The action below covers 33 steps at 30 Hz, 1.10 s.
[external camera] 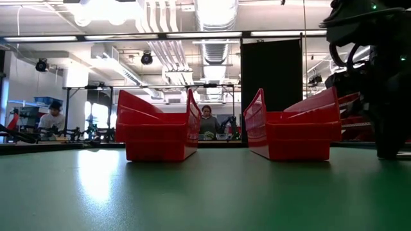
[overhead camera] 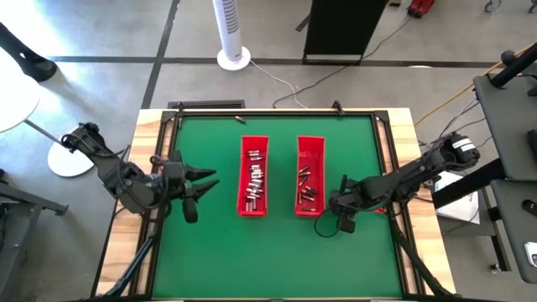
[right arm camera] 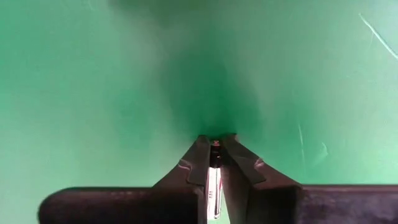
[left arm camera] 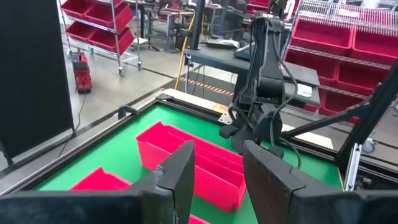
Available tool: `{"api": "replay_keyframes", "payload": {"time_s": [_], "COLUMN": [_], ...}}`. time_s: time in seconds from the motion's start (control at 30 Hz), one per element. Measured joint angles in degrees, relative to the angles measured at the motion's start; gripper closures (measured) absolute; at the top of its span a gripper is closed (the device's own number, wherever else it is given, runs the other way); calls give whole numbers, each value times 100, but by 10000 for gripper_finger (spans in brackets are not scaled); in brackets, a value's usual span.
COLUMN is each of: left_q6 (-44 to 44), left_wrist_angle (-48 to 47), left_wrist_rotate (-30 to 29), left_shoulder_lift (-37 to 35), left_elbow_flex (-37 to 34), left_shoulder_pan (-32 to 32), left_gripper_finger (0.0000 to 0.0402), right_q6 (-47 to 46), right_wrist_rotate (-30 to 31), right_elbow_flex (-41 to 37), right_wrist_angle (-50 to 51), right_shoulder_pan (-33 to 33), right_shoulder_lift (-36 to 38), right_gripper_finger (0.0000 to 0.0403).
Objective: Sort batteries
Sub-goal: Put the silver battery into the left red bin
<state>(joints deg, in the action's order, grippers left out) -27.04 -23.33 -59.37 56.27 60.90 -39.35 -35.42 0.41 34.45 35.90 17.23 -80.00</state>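
The right gripper (right arm camera: 214, 144) pointed down at the green surface (overhead camera: 277, 252), at about five o'clock from the right red tray (overhead camera: 310, 176), its jaws nearly shut, one silvery battery (right arm camera: 213, 177) showing between them. More batteries (overhead camera: 254, 180) lay in the left red tray (overhead camera: 253, 176), at nine o'clock from the right one, and a few in the right tray. The left gripper (overhead camera: 210, 180) hovered at nine o'clock from the left tray, jaws parted and holding nothing.
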Motion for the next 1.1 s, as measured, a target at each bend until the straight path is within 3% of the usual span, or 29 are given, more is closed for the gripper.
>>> {"api": "replay_keyframes", "payload": {"time_s": [0.1, 0.37, 0.5, 0.67, 0.8, 0.97, 1.1], "left_q6": [-1, -122, -374, -401, -336, 486, 972], "left_wrist_angle": [-39, -622, -1062, -718, 597, 4101, 6351], "left_wrist_rotate": [0, 81, 78, 248, 518, 1284, 2029], "left_shoulder_lift": [-100, -955, -1269, -1343, -1201, -554, 412], "left_elbow_flex": [0, 2, -22, -331, -1108, -2290, -2623], "left_shoulder_pan": [0, 72, 258, 472, 607, 1016, 1529], "left_gripper_finger": [287, 266, 238, 208, 199, 195, 195], "right_q6": [-17, 177, 30, -120, -92, 225, 515], "right_wrist_rotate": [-27, -260, -369, -514, -295, 424, 700], "right_elbow_flex": [199, 1369, 2141, 3165, 3952, 4461, 4490], "right_wrist_angle": [215, 2026, 2140, 2302, 2058, 1325, 157], "right_shoulder_pan": [16, 177, 191, 197, 190, 27, -115], "right_shoulder_lift": [195, 986, 1304, 1414, 1413, 1208, 935], "right_gripper_finger": [392, 395, 395, 395, 395, 394, 394]}}
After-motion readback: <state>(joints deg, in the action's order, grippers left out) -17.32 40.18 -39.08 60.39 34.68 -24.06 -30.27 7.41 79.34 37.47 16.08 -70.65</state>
